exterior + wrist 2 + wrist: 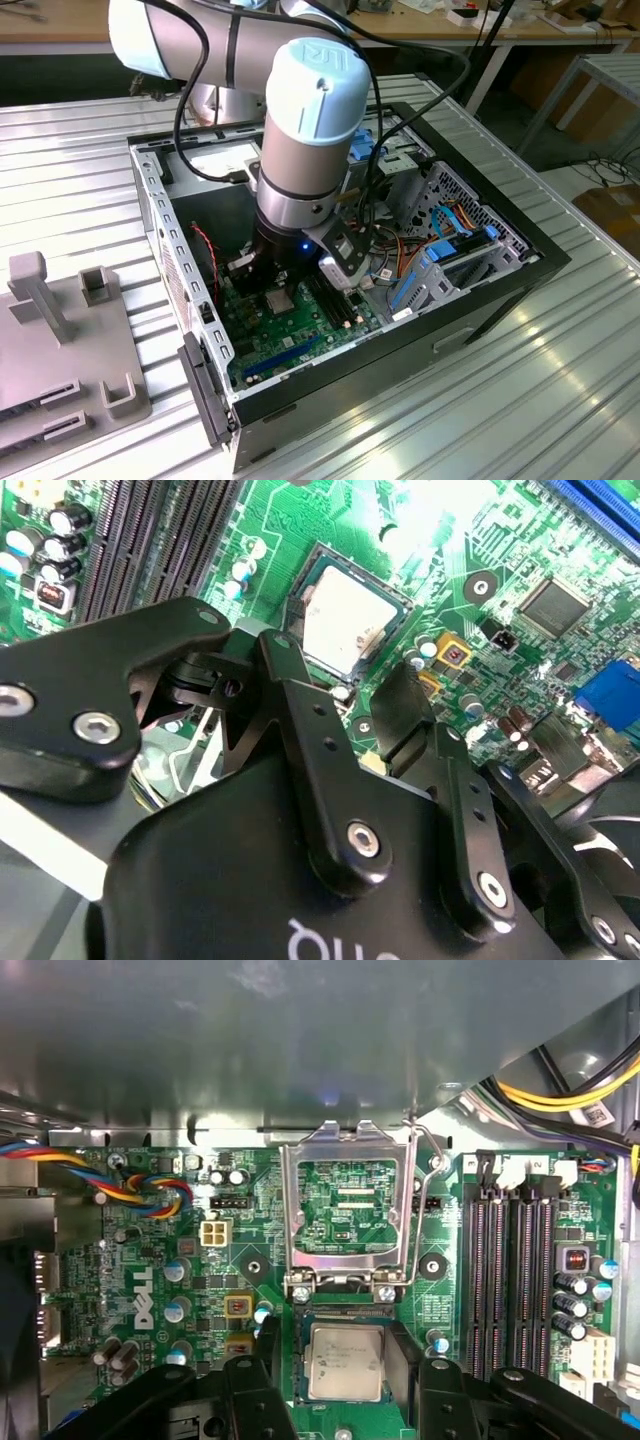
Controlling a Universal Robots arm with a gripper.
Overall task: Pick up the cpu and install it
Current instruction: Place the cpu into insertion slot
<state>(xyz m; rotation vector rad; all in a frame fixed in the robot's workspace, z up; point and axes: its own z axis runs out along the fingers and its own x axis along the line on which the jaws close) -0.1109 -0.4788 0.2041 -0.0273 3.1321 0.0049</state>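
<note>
Cpu [345,1360] was seated; install step judged nearly done.
Pincer [338,1348] was seen released astride it; socket frame [345,1138] was not yet lowered.

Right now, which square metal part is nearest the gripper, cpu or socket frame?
The cpu: solid silver top, flanked by the open gripper. The hollow socket frame is flipped open beyond it.

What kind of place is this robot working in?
Probably a robotics lab or workshop. A robot arm reaches into an open computer case that sits on a ribbed metal table, and wooden workbenches stand behind it.
</note>
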